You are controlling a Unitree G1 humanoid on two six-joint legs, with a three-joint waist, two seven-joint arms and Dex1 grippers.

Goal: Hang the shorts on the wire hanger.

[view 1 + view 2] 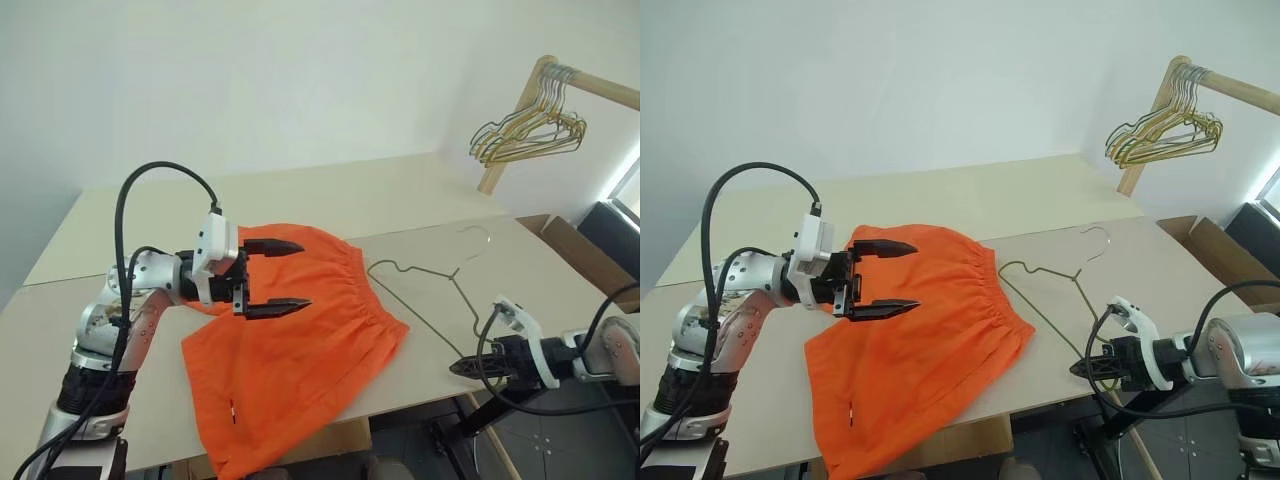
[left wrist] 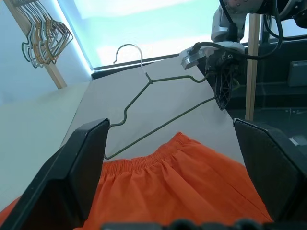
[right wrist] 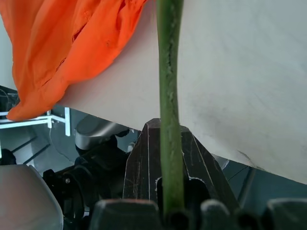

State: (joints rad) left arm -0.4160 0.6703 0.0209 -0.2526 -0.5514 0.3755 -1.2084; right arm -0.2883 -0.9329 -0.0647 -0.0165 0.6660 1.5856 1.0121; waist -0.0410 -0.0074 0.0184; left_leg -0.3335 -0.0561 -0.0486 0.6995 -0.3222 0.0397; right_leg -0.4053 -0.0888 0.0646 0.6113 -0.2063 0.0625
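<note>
Fingers of the left gripper [image 1: 272, 275] stand spread wide, one black finger above the other, both pointing sideways toward the robot's right and holding nothing. They hover just over the shorts [image 1: 300, 350], above the part nearest the far edge of the cloth; from where I stand I cannot tell whether the lower finger brushes the fabric or clears it.

The right gripper [image 1: 1081, 367] sits low at the near edge of the table [image 1: 300, 195], pressed together on the wire hanger [image 1: 440, 290]. In the right wrist view the thin greenish-gold wire [image 3: 169, 96] runs straight up out of the pinched fingers, so the grip is on the hanger's lower corner, at the table's lip.

The shorts lie flat and crumpled on the pale tabletop, bright orange, with the gathered waistband toward the hanger and one leg drooping over the near edge of the table. The hanger is held up off the table just beside the waistband, its hook curving away toward the far right, its near side close to the cloth but seemingly apart from it. None of the shorts is threaded on the wire.

Farther off, at the right beyond the table, a bunch of gold hangers [image 1: 527, 130] dangles from a wooden rail [image 1: 590, 85], well apart from everything on the table. An open cardboard box [image 1: 580, 250] stands by the table's right end.
</note>
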